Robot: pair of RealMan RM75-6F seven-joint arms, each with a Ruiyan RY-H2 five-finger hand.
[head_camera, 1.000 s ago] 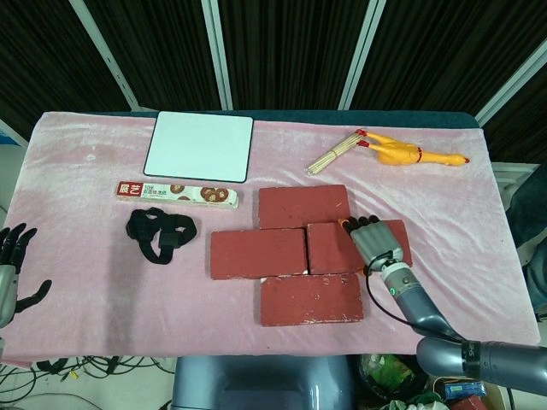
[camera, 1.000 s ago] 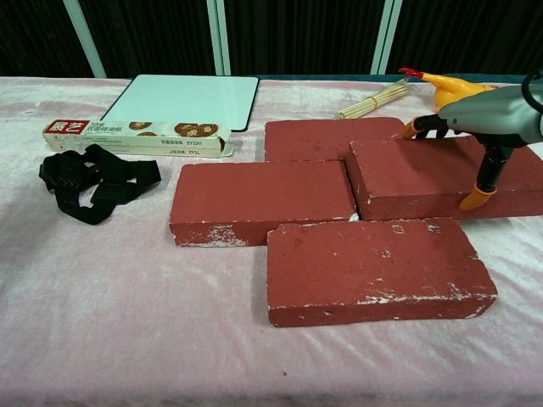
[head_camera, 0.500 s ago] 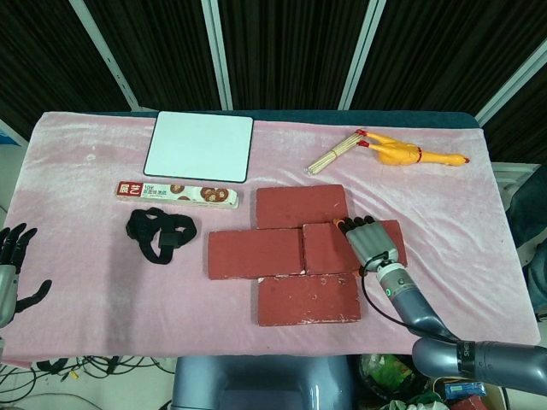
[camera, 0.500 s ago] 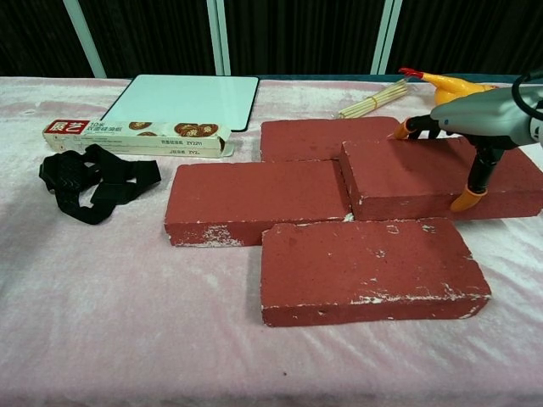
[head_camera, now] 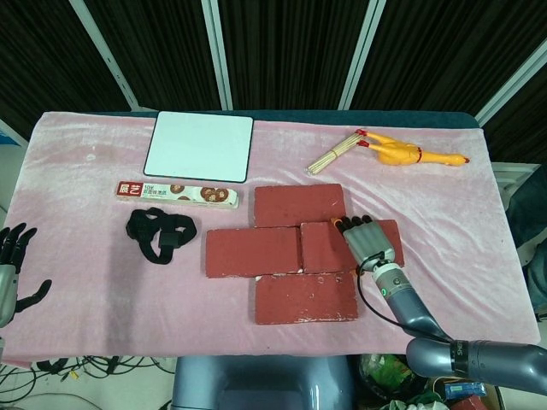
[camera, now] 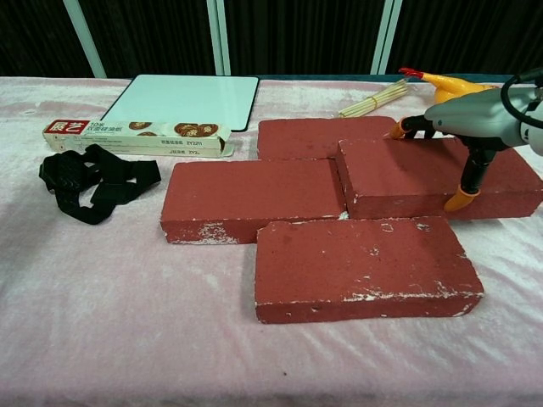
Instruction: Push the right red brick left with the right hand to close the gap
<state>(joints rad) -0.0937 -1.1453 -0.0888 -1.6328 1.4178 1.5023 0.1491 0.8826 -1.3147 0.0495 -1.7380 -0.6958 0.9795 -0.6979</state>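
The right red brick (head_camera: pixel 329 248) (camera: pixel 399 174) lies in the middle row of a cluster of red bricks. Its left end meets the left red brick (head_camera: pixel 252 252) (camera: pixel 254 191) with only a thin seam between them. My right hand (head_camera: pixel 368 243) (camera: pixel 471 119) grips the right brick across its width, fingers at its far edge and pointing away from me, thumb down on its near right side. One more brick (head_camera: pixel 299 205) lies behind the pair and another (head_camera: pixel 305 297) in front. At the table's left edge my left hand (head_camera: pixel 10 265) hangs open, holding nothing.
A white board (head_camera: pixel 200 145) lies at the back left, with a biscuit box (head_camera: pixel 177 194) and a black strap (head_camera: pixel 160 234) in front of it. A rubber chicken (head_camera: pixel 410 154) and a bundle of sticks (head_camera: pixel 335 154) lie at the back right. Pink cloth (head_camera: pixel 444 213) covers the table.
My right hand has slid left with the right brick, and the whole cluster of bricks has shifted a little to the left. The left hand has not moved.
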